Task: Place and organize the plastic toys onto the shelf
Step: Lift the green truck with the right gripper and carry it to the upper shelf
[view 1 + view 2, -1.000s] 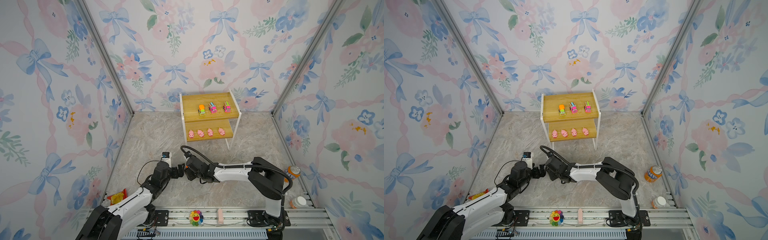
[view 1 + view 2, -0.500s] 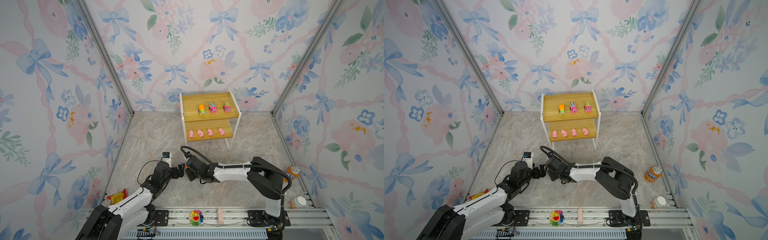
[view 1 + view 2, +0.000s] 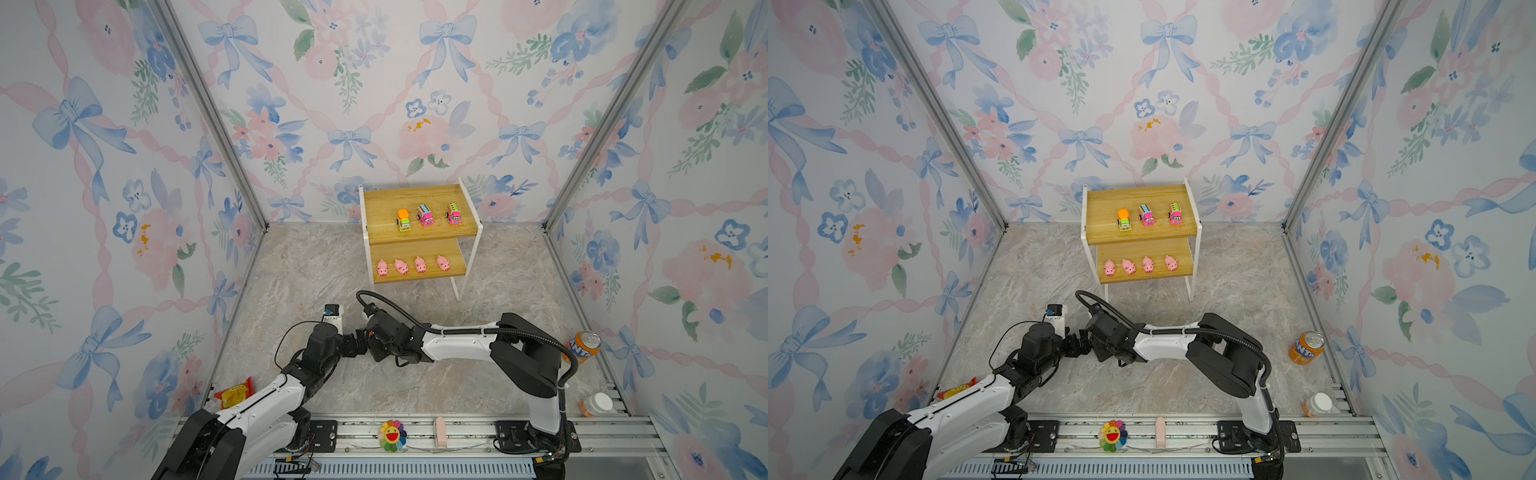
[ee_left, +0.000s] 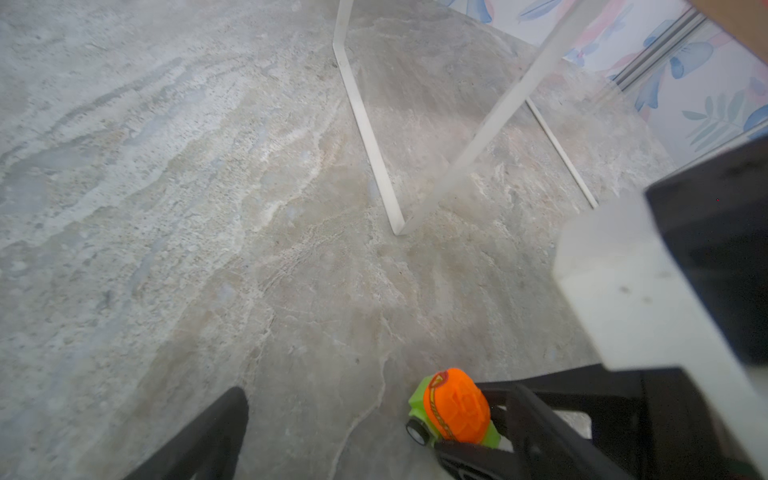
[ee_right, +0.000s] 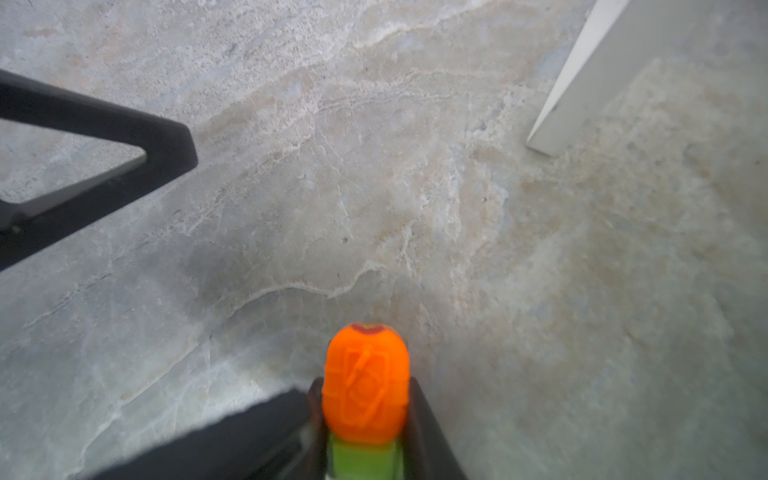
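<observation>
The shelf [image 3: 382, 208] [image 3: 1100, 208] stands at the back wall. Its upper board carries a green truck [image 3: 404, 219] and two pink trucks [image 3: 424, 215] [image 3: 454, 213]; several pink pigs [image 3: 382, 268] line the lower board. Near the front left of the floor both grippers meet tip to tip. My right gripper [image 5: 365, 399] [image 3: 366, 335] is shut on a second green truck with an orange top [image 5: 365, 386] [image 4: 455, 405], just above the floor. My left gripper [image 4: 365, 424] [image 3: 357, 344] stands open beside it, one finger [image 5: 158, 145] apart from the truck. The held truck is hidden in both top views.
A white shelf leg [image 4: 365, 124] [image 5: 582, 75] stands on the marble floor just beyond the grippers. An orange soda can [image 3: 582, 347] and a white-capped bottle [image 3: 596, 405] sit at the right wall, a snack packet [image 3: 235, 392] at the left. A rainbow flower [image 3: 391, 434] and a pink block [image 3: 439, 428] are on the front rail.
My right gripper's jaws have closed on the green truck. Both arms have stayed almost where they were.
</observation>
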Robot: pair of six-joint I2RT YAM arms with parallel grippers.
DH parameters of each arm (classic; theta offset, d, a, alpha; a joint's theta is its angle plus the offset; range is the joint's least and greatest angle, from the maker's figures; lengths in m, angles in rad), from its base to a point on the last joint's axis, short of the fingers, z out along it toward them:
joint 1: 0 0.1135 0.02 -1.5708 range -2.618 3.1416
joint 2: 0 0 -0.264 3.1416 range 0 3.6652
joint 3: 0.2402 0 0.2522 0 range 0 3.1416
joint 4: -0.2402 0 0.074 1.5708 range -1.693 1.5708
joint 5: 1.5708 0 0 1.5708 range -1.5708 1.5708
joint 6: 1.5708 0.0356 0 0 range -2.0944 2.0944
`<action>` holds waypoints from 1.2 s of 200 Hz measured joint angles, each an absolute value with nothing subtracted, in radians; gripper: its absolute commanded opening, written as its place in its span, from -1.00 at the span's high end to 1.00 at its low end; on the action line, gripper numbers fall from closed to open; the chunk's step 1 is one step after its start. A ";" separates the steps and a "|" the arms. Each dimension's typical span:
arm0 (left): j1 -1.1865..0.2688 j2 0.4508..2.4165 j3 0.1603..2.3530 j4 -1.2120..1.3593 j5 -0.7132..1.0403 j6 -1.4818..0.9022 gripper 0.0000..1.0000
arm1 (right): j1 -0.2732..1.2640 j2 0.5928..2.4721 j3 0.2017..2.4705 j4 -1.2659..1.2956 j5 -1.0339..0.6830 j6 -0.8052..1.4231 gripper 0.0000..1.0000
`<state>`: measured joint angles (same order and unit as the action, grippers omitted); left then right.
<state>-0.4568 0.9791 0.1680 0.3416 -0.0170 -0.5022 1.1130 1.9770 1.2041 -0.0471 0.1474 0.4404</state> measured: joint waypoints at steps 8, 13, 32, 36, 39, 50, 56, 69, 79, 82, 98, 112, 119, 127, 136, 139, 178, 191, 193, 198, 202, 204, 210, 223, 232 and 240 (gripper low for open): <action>-0.457 0.979 0.168 0.342 -0.017 -0.502 -0.96 | 1.113 1.972 1.204 -0.057 0.141 0.440 0.61; -0.457 0.979 0.168 0.342 -0.017 -0.502 -0.96 | 1.114 1.967 1.204 -0.064 0.139 0.438 0.62; -0.457 0.979 0.168 0.342 -0.017 -0.502 -0.96 | 1.114 1.935 1.197 -0.093 0.133 0.435 0.63; -0.457 0.979 0.168 0.342 -0.017 -0.502 -0.96 | 1.114 1.925 1.196 -0.102 0.134 0.434 0.63; -0.457 0.979 0.168 0.342 -0.017 -0.502 -0.96 | 1.114 1.916 1.195 -0.110 0.134 0.434 0.63; -0.457 0.979 0.168 0.342 -0.017 -0.502 -0.96 | 1.114 1.887 1.195 -0.131 0.134 0.430 0.63; -0.457 0.979 0.168 0.342 -0.017 -0.502 -0.96 | 1.114 1.869 1.195 -0.141 0.134 0.427 0.63; -0.457 0.978 0.168 0.342 -0.017 -0.502 -0.96 | 1.114 1.824 1.192 -0.168 0.134 0.426 0.63; -0.457 0.974 0.168 0.342 -0.017 -0.502 -0.96 | 1.114 1.789 1.192 -0.190 0.134 0.425 0.64; -0.457 0.972 0.168 0.342 -0.017 -0.502 -0.96 | 1.114 1.778 1.192 -0.197 0.134 0.424 0.64; -0.457 0.959 0.168 0.342 -0.017 -0.502 -0.96 | 1.115 1.718 1.193 -0.244 0.136 0.419 0.64; -0.457 0.953 0.168 0.342 -0.017 -0.502 -0.96 | 1.117 1.665 1.209 -0.310 0.142 0.416 0.63; -0.457 0.953 0.168 0.342 -0.017 -0.502 -0.96 | 1.120 1.642 1.238 -0.364 0.143 0.414 0.64; -0.457 0.953 0.168 0.342 -0.017 -0.502 -0.96 | 1.123 1.627 1.285 -0.421 0.148 0.411 0.64; -0.457 0.955 0.168 0.342 -0.017 -0.502 -0.96 | 1.128 1.617 1.362 -0.492 0.157 0.403 0.64; -0.457 0.956 0.168 0.342 -0.017 -0.502 -0.96 | 1.130 1.615 1.388 -0.509 0.158 0.400 0.64; -0.457 0.972 0.168 0.342 -0.010 -0.502 -0.96 | 1.143 1.607 1.749 -0.696 0.220 0.343 0.62; -0.457 0.971 0.168 0.342 -0.009 -0.502 -0.96 | 1.140 1.601 1.833 -0.733 0.250 0.323 0.61; -0.457 0.971 0.168 0.342 -0.010 -0.502 -0.96 | 1.139 1.601 1.845 -0.740 0.254 0.320 0.61; -0.457 0.971 0.168 0.342 -0.009 -0.502 -0.96 | 1.135 1.601 1.872 -0.750 0.264 0.313 0.61; -0.457 0.970 0.168 0.342 -0.010 -0.502 -0.96 | 1.130 1.601 1.892 -0.757 0.270 0.309 0.61; -0.457 0.970 0.168 0.342 -0.009 -0.502 -0.96 | 1.128 1.601 1.901 -0.759 0.272 0.307 0.61; -0.457 0.967 0.168 0.342 -0.009 -0.502 -0.96 | 1.122 1.602 1.931 -0.770 0.281 0.302 0.62; -0.457 0.962 0.168 0.342 -0.009 -0.502 -0.96 | 1.100 1.609 1.992 -0.791 0.295 0.294 0.64; -0.457 0.960 0.168 0.342 -0.009 -0.502 -0.96 | 1.076 1.618 2.035 -0.801 0.303 0.290 0.64; -0.457 0.960 0.168 0.342 -0.009 -0.502 -0.96 | 1.053 1.629 2.068 -0.805 0.308 0.287 0.64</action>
<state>-0.4568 0.9600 0.1680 0.3420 -0.0090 -0.5022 1.0531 1.6287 2.0678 -0.8051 0.3077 0.2871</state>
